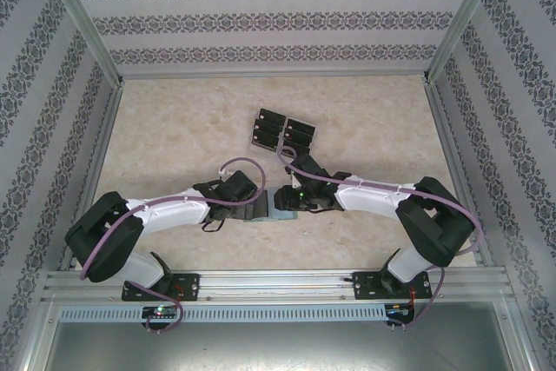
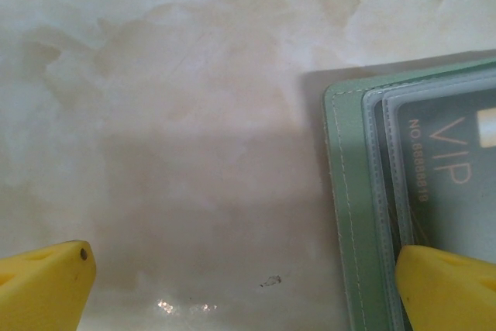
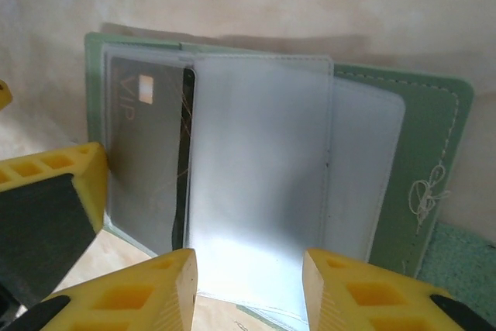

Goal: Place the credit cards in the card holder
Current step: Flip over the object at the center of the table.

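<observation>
Yellow fingers (image 3: 147, 294) of the right claw (image 3: 248, 261) frame the foreground. They stand partly open, with a clear sleeve (image 3: 256, 153) of the card holder (image 3: 418, 137) showing in the gap, and no grip on it is apparent. The card holder lies opened flat on the worktop (image 1: 174, 136), close to the near edge, between the two claws. One black card (image 3: 147, 153), marked VIP, already sits most of the way in its leftmost pocket. The remaining credit cards (image 1: 282, 130) lie stacked further back, well apart from the holder.

The left claw (image 2: 242, 257) is spread fully wide and holds nothing. One finger rests over the holder's corner, apparently pinning it down.

Step in hand, as judged: partway through an insertion, with the holder steadied and a free pocket exposed. The next move calls for pushing the VIP card, whose black edge still sticks out, fully into its pocket while the holder is kept still. Both arms reach inward, low and nearly level, wrists meeting over the holder.
</observation>
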Robot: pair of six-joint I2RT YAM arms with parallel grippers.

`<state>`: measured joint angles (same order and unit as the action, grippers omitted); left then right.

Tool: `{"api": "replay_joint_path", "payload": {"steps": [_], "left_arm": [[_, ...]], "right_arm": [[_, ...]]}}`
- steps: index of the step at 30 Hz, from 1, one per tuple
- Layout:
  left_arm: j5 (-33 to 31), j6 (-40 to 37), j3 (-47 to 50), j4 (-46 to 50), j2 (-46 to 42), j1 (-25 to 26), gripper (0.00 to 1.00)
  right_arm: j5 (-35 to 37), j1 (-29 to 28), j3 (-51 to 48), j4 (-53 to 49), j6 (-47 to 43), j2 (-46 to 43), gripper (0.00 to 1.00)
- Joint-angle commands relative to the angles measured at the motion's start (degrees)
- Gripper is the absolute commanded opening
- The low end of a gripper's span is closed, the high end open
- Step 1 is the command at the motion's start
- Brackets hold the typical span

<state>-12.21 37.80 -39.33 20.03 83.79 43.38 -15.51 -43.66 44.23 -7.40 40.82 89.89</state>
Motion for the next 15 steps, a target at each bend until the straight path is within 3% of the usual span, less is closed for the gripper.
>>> {"api": "replay_joint_path", "payload": {"steps": [1,15], "left_arm": [[0.08,0.86,0.83,-0.77,0.69,-0.58,1.0],[0.16,0.76,0.7,-0.79,0.94,-0.6,1.0]], "right_arm": [[0.99,-0.05,-1.37,0.81,1.1,0.47,0.41],[0.37,0.59,-2.15,2.61,1.73,2.9,0.44]]}}
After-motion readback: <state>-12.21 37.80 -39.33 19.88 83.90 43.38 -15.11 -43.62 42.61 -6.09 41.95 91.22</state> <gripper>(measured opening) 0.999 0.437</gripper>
